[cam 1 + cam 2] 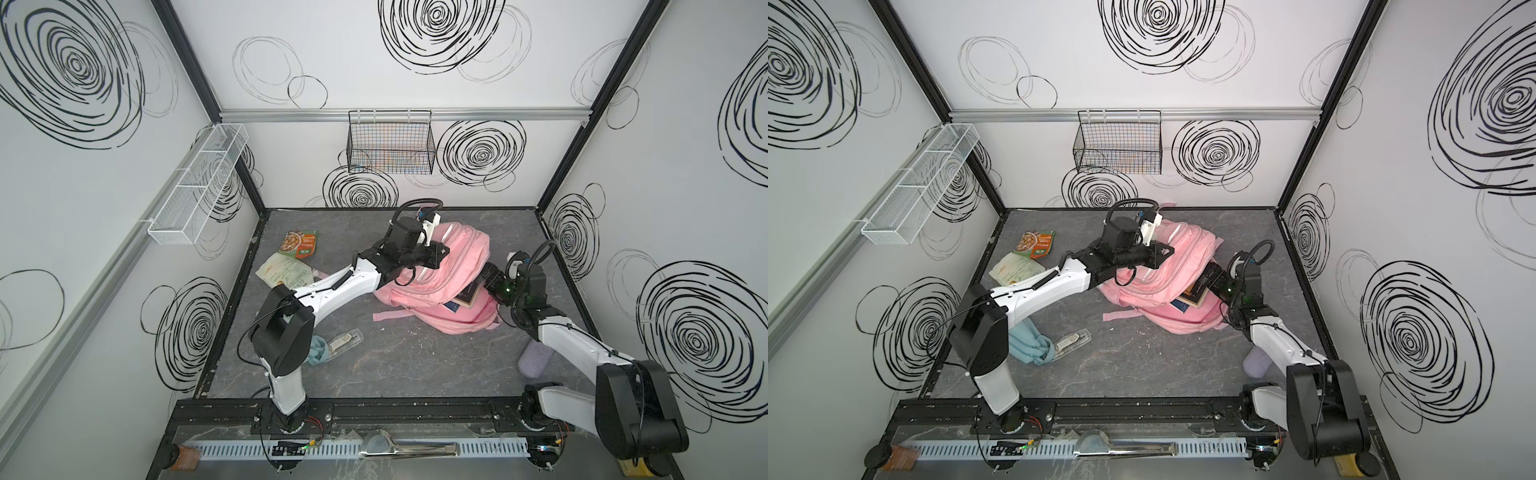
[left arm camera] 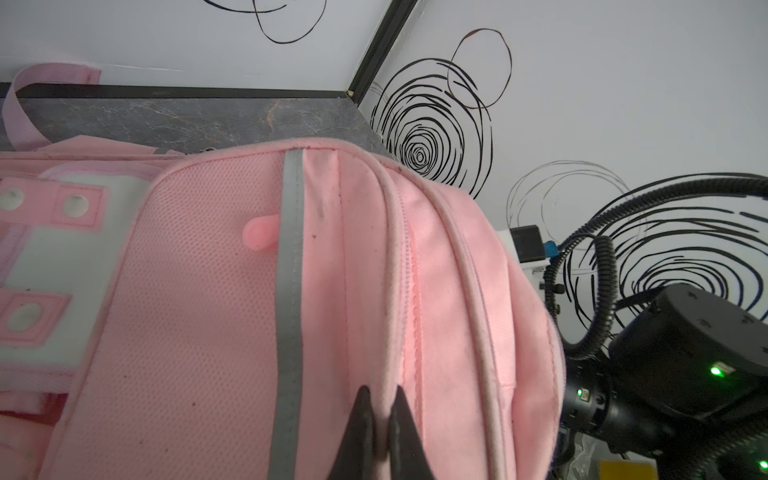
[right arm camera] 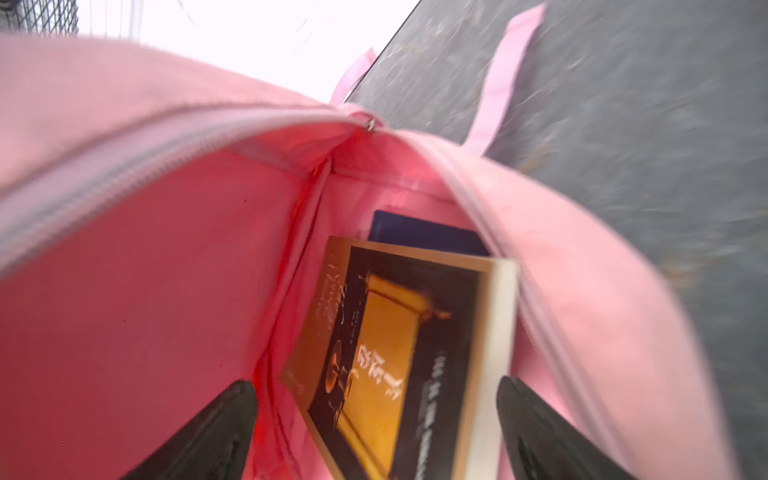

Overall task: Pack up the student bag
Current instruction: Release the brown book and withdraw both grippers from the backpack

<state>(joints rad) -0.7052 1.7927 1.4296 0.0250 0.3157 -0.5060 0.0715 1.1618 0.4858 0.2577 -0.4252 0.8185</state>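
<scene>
Bag [image 1: 461,257] [image 1: 1187,253], large and pink, lies on the grey bench [image 1: 374,374] toward the far side, a little right of centre in both top views. We see one pink strap [image 1: 390,316] trailing onto the bench toward the near side.

From the left, the left jaws reach over the top of the bag. In the left wrist view they are closed, pinching a ridge of pink fabric [image 2: 199,291] beside a zip and close to a grey stripe [image 2: 289,291].

At the right end of the bag, the right jaws sit at the unzipped mouth. In the right wrist view they stand wide open, one finger against the red-pink lining [image 3: 124,291] and the other just beside the rim. Between them, inside the bag and gripped by neither, we see a black and gold book [image 3: 399,345] with a blue book [image 3: 424,237] under it. Both books poke out of the mouth in a top view [image 1: 467,297].

Left of the bag, well apart from it, lie two snack packets [image 1: 301,245]. Near the left arm's base lie a teal cloth [image 1: 1030,345] and a clear case [image 1: 345,338]. A lilac bottle [image 1: 536,357] is half hidden under the right arm.
</scene>
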